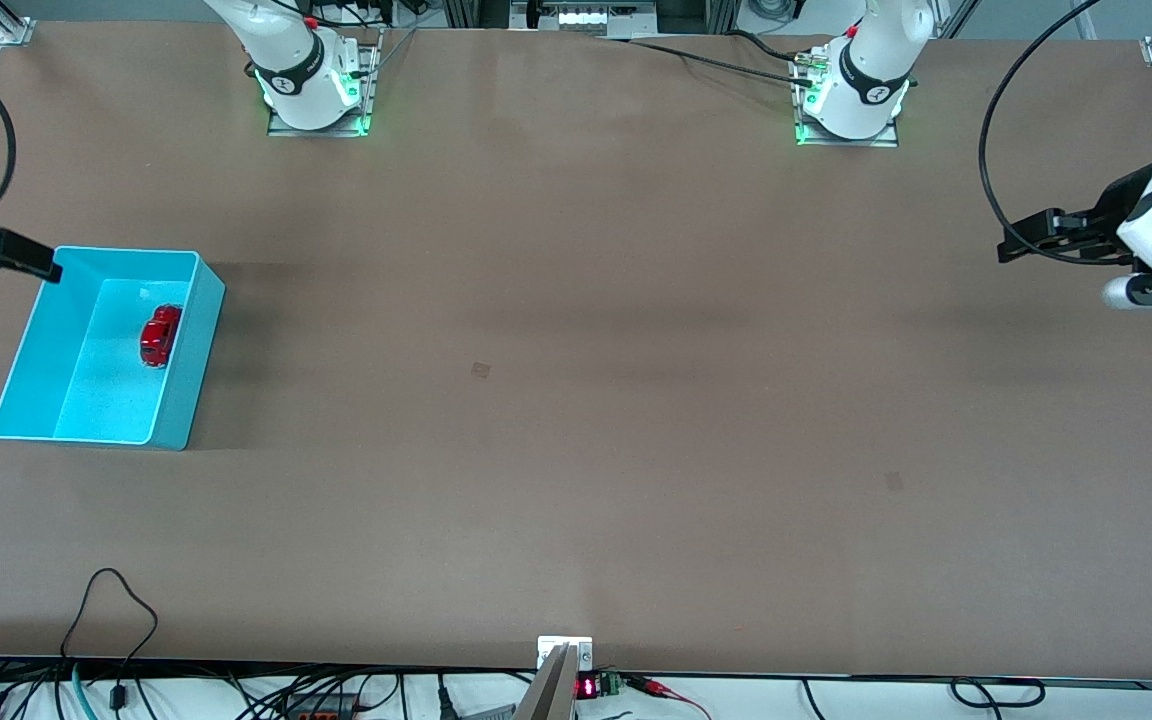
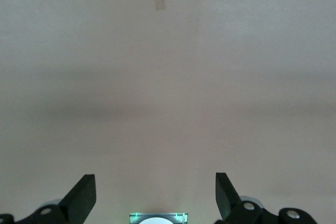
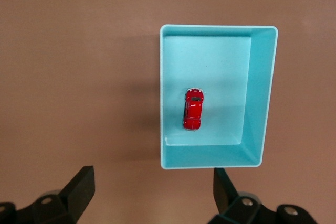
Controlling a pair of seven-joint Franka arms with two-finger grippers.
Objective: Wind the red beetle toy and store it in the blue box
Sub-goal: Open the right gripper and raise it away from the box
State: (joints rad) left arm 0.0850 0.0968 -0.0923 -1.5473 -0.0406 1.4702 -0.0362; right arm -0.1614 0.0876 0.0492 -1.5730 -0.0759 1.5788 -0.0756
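The red beetle toy [image 1: 160,336] lies on the speckled floor of the blue box [image 1: 186,400], close to the wall that faces the table's middle. The box stands at the right arm's end of the table. In the right wrist view the toy [image 3: 192,108] lies inside the box [image 3: 260,93]. My right gripper [image 1: 44,268] is open and empty, up in the air by the box's corner nearest the robots; its jaws stand wide apart [image 3: 152,187]. My left gripper [image 1: 1014,246] is open and empty [image 2: 155,195], over bare table at the left arm's end.
The brown table carries two small darker patches [image 1: 480,370] [image 1: 894,481]; one patch shows in the left wrist view [image 2: 160,3]. Black cables [image 1: 111,600] lie along the table's edge nearest the front camera, and one hangs by the left arm [image 1: 996,120].
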